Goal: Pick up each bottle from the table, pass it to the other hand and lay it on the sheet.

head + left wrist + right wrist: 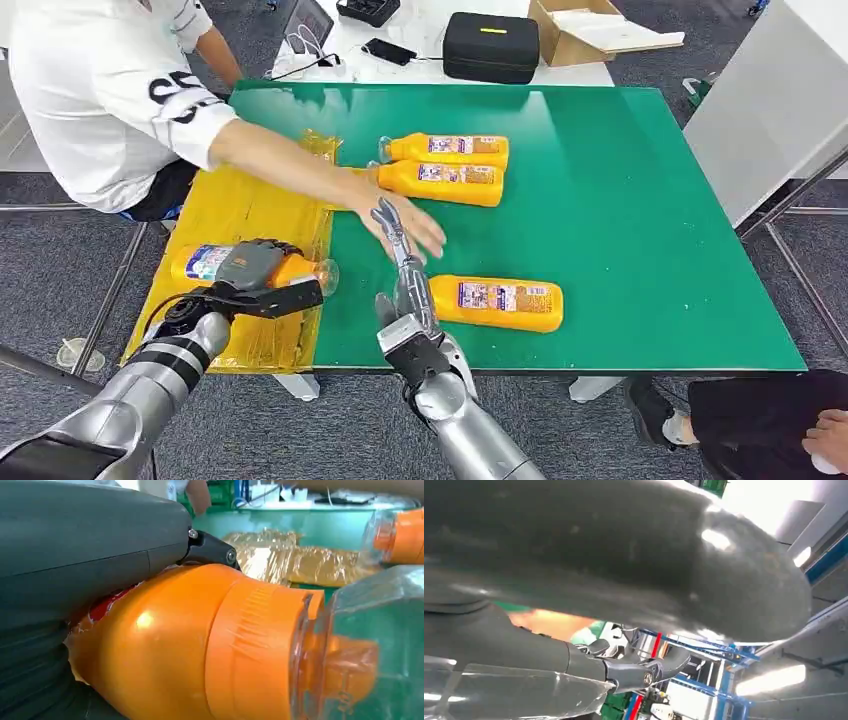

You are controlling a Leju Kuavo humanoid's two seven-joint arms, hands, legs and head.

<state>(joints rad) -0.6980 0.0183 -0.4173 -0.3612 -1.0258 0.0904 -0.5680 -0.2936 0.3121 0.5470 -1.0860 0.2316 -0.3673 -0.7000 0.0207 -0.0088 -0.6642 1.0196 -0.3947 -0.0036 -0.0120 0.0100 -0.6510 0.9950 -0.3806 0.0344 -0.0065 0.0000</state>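
I read the left hand at the left edge of the green table, over the yellow sheet that drapes that edge. Its fingers are wrapped over a held bottle, orange with a clear cap pointing toward the table's middle. The hand covers most of the bottle's body, so I cannot tell whether the bottle rests on the sheet or sits just above it. In the left wrist view the orange shoulder and ribbed collar of this bottle show close up under the grey cover, with the crinkled sheet behind it.

A person in a white top reaches in from the far left corner; their hand is blurred and lies partly behind my right fingers.

The right hand stands near the front edge, fingers extended and apart, holding nothing that I can see. Just beside it, toward the right, a front bottle lies on its side; contact between them I cannot make out. The right wrist view is mostly grey cover and dark fingers, too close to add detail.

Two more bottles lie side by side nearer the far edge: rear bottle and middle bottle, the latter's cap end hidden by the person's arm.
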